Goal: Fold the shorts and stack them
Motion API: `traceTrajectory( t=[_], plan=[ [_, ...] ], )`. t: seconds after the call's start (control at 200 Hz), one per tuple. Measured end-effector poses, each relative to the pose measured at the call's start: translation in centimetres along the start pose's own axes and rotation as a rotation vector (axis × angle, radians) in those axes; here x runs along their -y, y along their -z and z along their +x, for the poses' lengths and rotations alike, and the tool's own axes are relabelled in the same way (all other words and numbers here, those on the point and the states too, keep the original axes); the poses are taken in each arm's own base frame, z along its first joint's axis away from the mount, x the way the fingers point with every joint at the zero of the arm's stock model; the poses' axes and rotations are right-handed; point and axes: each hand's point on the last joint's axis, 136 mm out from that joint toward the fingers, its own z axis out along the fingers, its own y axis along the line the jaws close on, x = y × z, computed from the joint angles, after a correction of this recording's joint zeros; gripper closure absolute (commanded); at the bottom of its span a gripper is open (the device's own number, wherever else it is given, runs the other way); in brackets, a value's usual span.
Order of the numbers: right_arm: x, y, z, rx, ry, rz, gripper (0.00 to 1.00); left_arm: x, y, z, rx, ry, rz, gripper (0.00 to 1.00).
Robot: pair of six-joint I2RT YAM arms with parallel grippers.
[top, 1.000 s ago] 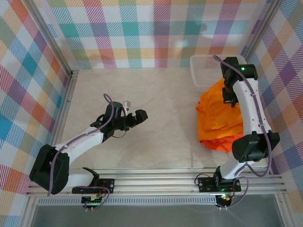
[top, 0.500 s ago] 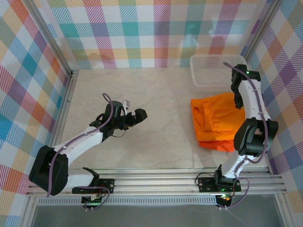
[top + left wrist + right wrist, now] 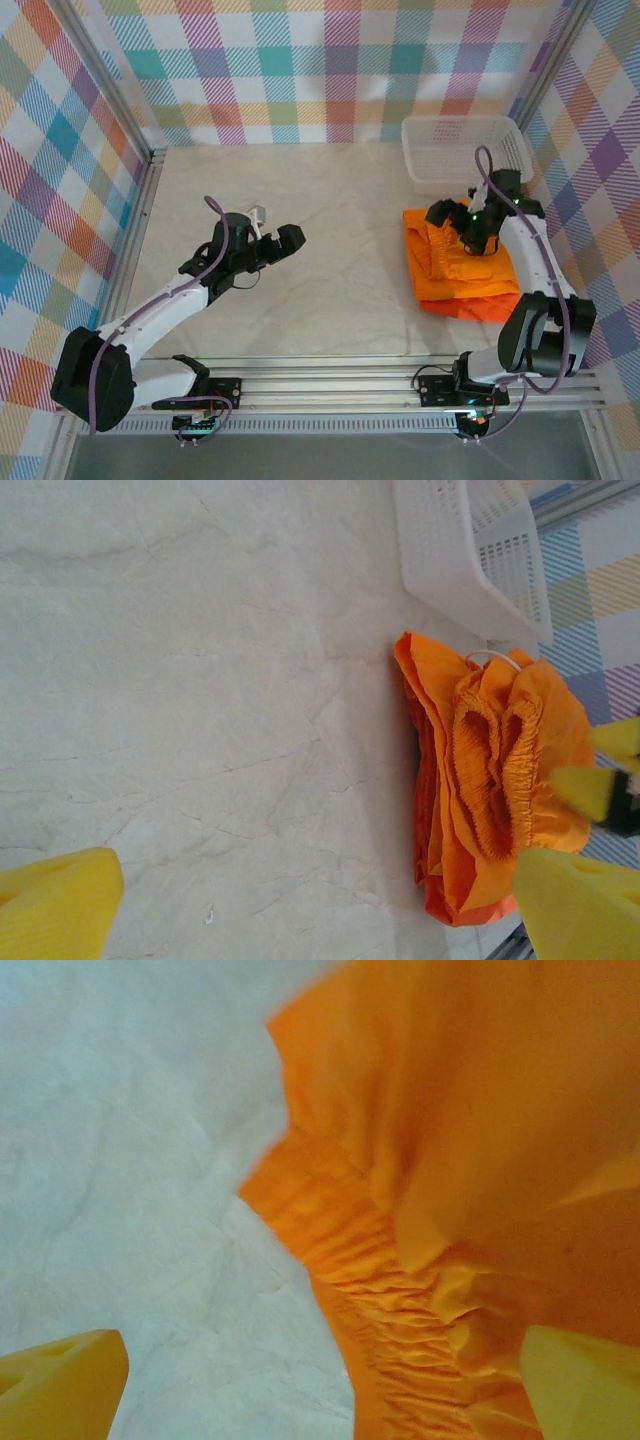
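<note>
**Right pincer (image 3: 458, 228) spread wide above the orange shorts (image 3: 462, 268)**

I see the right pincer with its yellow pads (image 3: 580, 1385) far apart and holding nothing. The folded orange shorts lie on the table (image 3: 340, 270) directly under it, with the gathered waist between the pads. The left pincer (image 3: 278, 233) is also spread wide and empty. The orange shorts lie well ahead of it, and the white mesh basket (image 3: 455, 150) stands just behind them.

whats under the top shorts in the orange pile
Darker orange cloth pokes out beneath the lighter orange shorts at the near edge. The rest is covered; how many pairs, I can't tell.
</note>
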Motion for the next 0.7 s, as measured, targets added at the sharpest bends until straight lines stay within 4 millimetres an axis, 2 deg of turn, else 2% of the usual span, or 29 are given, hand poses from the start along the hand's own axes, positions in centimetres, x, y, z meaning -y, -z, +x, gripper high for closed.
traceTrajectory(
  t=[0.085, 0.16, 0.27, 0.365, 0.435, 0.59, 0.7],
  plan=[
    [3.0, -2.6, 1.7, -0.059, -0.111, -0.005, 0.01, 0.1, 0.1, -0.2, 0.01, -0.008, -0.001, 0.0],
    [5.1, -4.1, 2.4, -0.094, -0.194, -0.015, 0.0, 0.1, 0.2, -0.2, 0.013, -0.014, -0.001, 0.0],
    [5.3, -4.4, 2.2, -0.099, -0.231, -0.058, 0.01, 0.0, 0.3, -0.3, 0.018, -0.017, -0.007, 0.0],
    [4.4, -3.6, 1.8, -0.075, -0.223, -0.085, 0.01, -0.2, 0.5, -0.4, 0.026, -0.02, -0.022, 0.0],
    [3.3, -2.2, 1.2, -0.04, -0.203, -0.113, 0.01, -0.3, 0.9, -0.5, 0.036, -0.028, -0.032, 0.0],
    [-1.8, 3.3, -0.8, 0.129, -0.065, -0.234, 0.01, -1.1, 1.9, -1.2, 0.075, -0.076, -0.105, 0.0],
    [-5.0, 6.2, -0.9, 0.24, 0.066, -0.295, 0.01, -1.9, 3.3, -2.9, 0.149, -0.145, -0.203, 0.0]
  ],
)
